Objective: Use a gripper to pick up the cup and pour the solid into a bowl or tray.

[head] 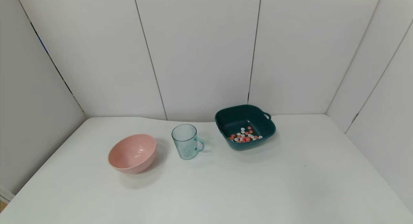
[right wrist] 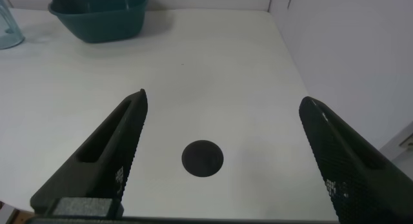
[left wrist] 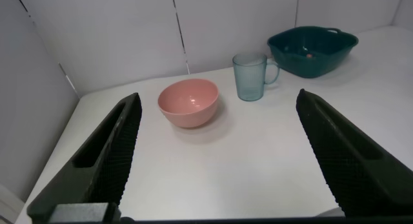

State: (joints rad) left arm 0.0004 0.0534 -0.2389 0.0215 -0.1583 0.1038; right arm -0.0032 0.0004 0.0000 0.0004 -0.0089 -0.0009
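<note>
The cup (head: pixel 185 141) is standing upright ahead of the wide-spread left gripper (left wrist: pixel 216 153), nearer it than the likewise wide right gripper (right wrist: pixel 222 153).

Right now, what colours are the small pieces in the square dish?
Red-orange and white pieces, lying in the dark teal dish; clearest in the head view.

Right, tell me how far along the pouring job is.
It looks done. The solid lies in the teal tray, and the cup stands upright and empty-looking on the table, between the tray and the pink bowl. Nothing is in hand: the left gripper and the right gripper both hang open, away from the dishes. Nothing visible is left.
</note>
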